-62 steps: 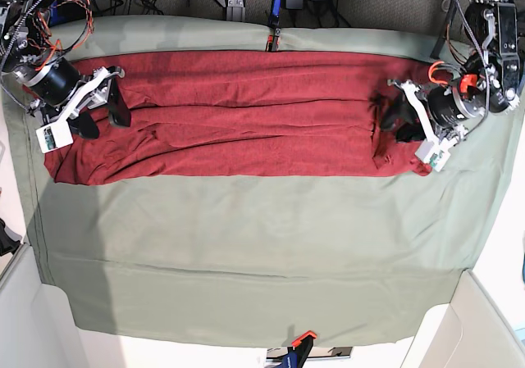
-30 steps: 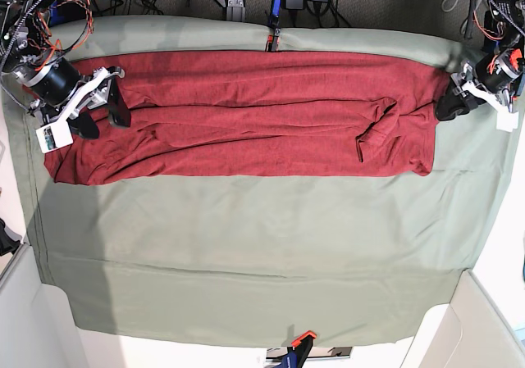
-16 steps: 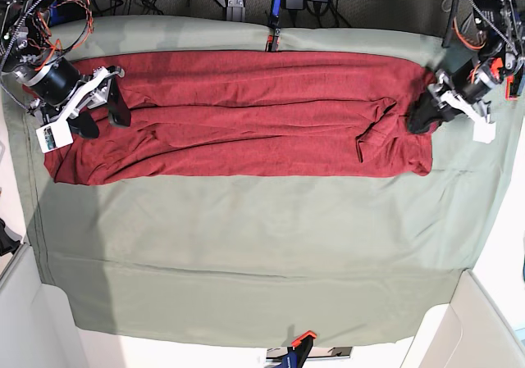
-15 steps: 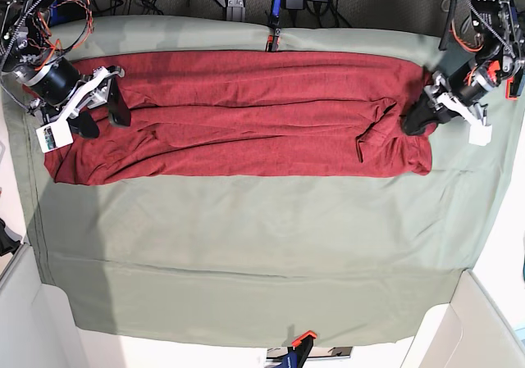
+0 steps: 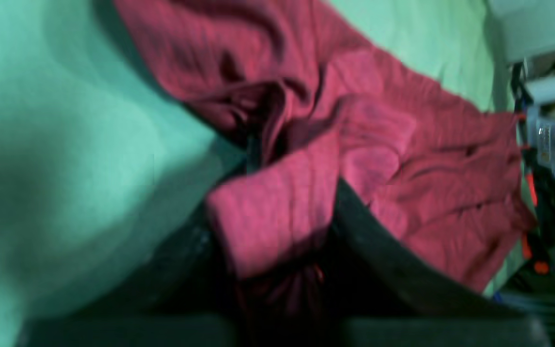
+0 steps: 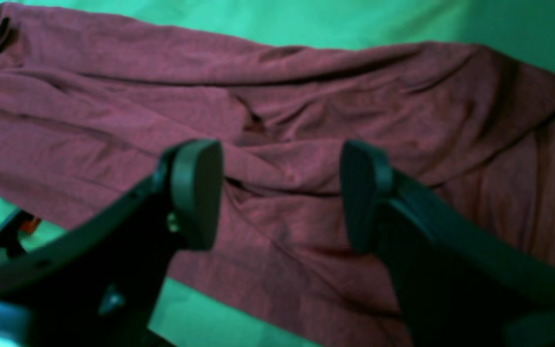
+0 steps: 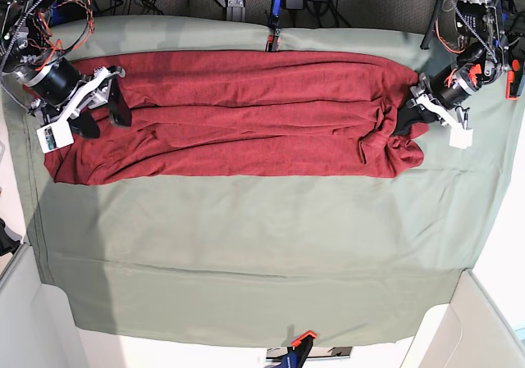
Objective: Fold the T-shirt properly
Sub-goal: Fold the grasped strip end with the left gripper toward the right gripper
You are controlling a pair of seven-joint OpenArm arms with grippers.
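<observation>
The dark red T-shirt (image 7: pixel 246 114) lies as a long band across the far half of the table, its right end bunched into wrinkles. My left gripper (image 7: pixel 408 122) sits at that right end. In the left wrist view its black fingers (image 5: pixel 378 250) pinch a thick fold of the T-shirt (image 5: pixel 272 212), so the gripper is shut on the cloth. My right gripper (image 7: pixel 101 118) hovers over the shirt's left end. Its two pads (image 6: pixel 195 193) stand wide apart and open above the T-shirt (image 6: pixel 306 106), with nothing between them.
A pale sage-green sheet (image 7: pixel 246 245) covers the whole table under the shirt. Cables and a black clip (image 7: pixel 273 36) line the back edge. An orange-and-black clamp (image 7: pixel 299 341) sits at the front edge. White walls (image 7: pixel 484 319) rise at both front corners.
My left gripper came in from the table's right edge onto the shirt's right end and closed on it, bunching that end leftward. The right arm stayed still.
</observation>
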